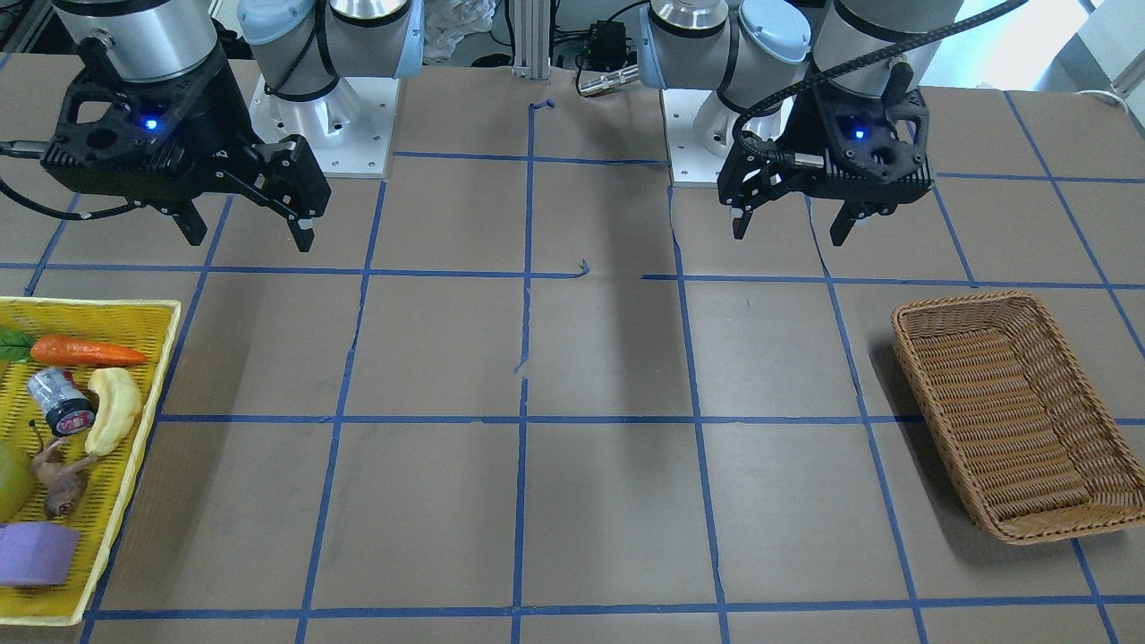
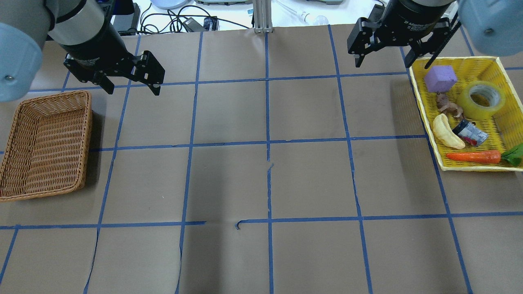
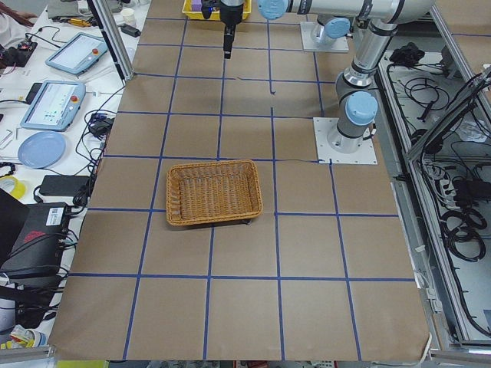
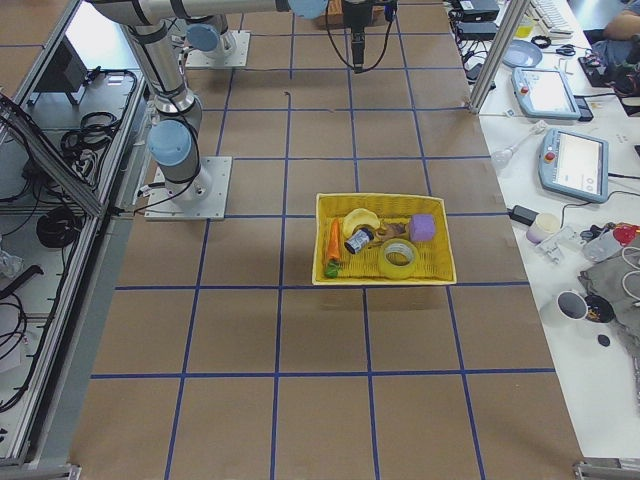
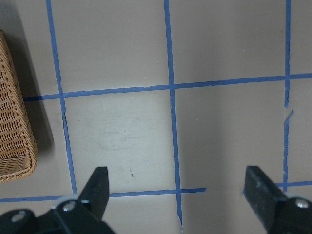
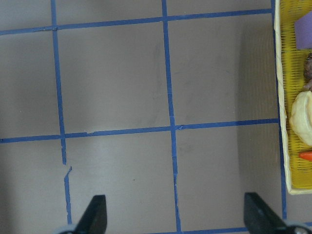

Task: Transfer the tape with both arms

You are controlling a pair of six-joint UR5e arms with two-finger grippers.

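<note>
The tape (image 2: 482,99), a yellow-green roll with a white core, lies in the yellow basket (image 2: 470,167) at the table's right; it also shows in the exterior right view (image 4: 398,258). In the front-facing view only its green edge (image 1: 9,478) shows. My right gripper (image 2: 382,64) is open and empty, hanging above the table just left of the yellow basket's far corner, apart from the tape. My left gripper (image 2: 132,89) is open and empty above the table beside the wicker basket (image 2: 45,143). Both wrist views show spread fingers over bare paper.
The yellow basket also holds a purple block (image 2: 440,78), a small brown figurine (image 2: 447,106), a banana (image 2: 447,131), a can (image 2: 470,132) and a carrot (image 2: 474,156). The wicker basket holds nothing. Blue tape lines grid the brown table cover.
</note>
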